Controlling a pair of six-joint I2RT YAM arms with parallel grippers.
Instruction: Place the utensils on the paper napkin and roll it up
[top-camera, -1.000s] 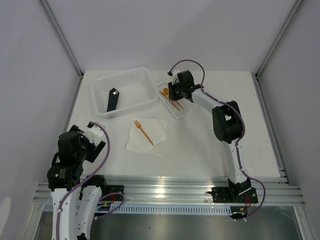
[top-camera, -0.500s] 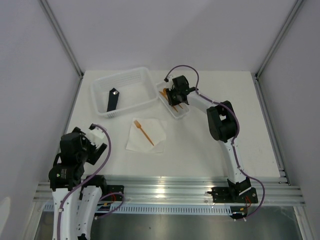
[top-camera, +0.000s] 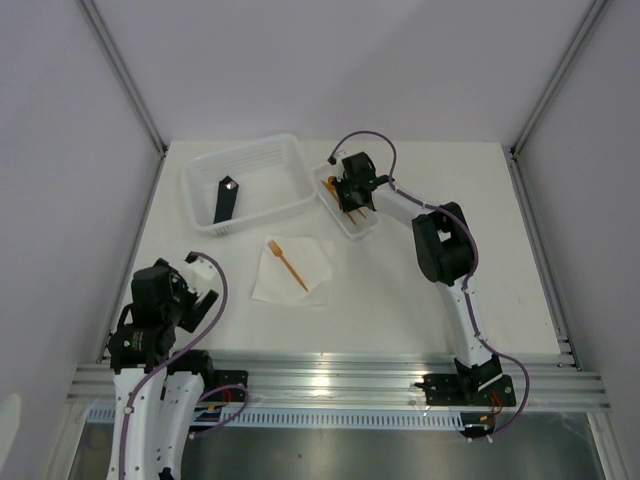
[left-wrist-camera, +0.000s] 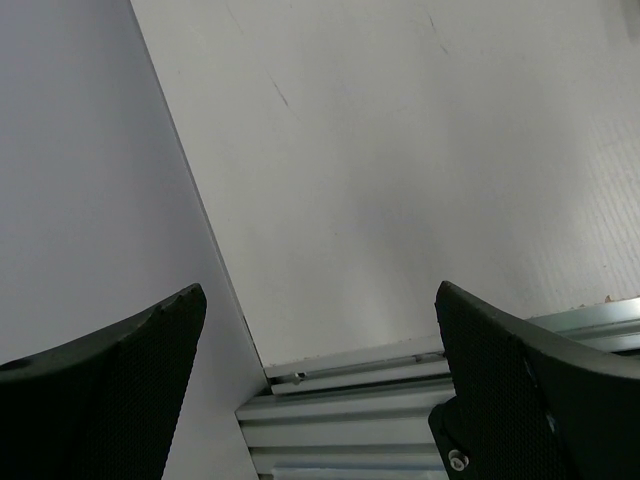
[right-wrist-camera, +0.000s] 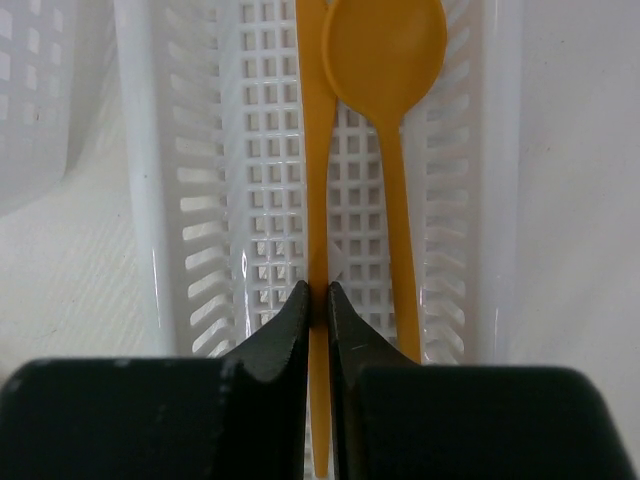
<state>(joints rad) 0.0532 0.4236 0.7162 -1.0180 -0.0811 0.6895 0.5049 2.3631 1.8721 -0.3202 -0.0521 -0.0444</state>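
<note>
The white paper napkin (top-camera: 293, 270) lies mid-table with one slim orange utensil (top-camera: 288, 263) on it. My right gripper (top-camera: 350, 193) is down in the small white slotted tray (top-camera: 366, 226). In the right wrist view its gripper (right-wrist-camera: 318, 303) is shut on a slim orange stick (right-wrist-camera: 315, 150). An orange spoon (right-wrist-camera: 385, 50) lies beside the stick in the tray (right-wrist-camera: 150, 200). My left gripper (top-camera: 200, 283) is open and empty at the near left; its wrist view shows dark fingers (left-wrist-camera: 520, 390) over bare table.
A large white tray (top-camera: 250, 185) at the back holds a black flat bar with a white dot (top-camera: 226, 200). The small tray stands against its right side. The table's aluminium front rail (left-wrist-camera: 380, 400) and the left wall (left-wrist-camera: 90, 180) are close to my left gripper.
My right gripper has lowered into the small tray and closed on the orange stick. My left arm has drawn back a little toward the near edge.
</note>
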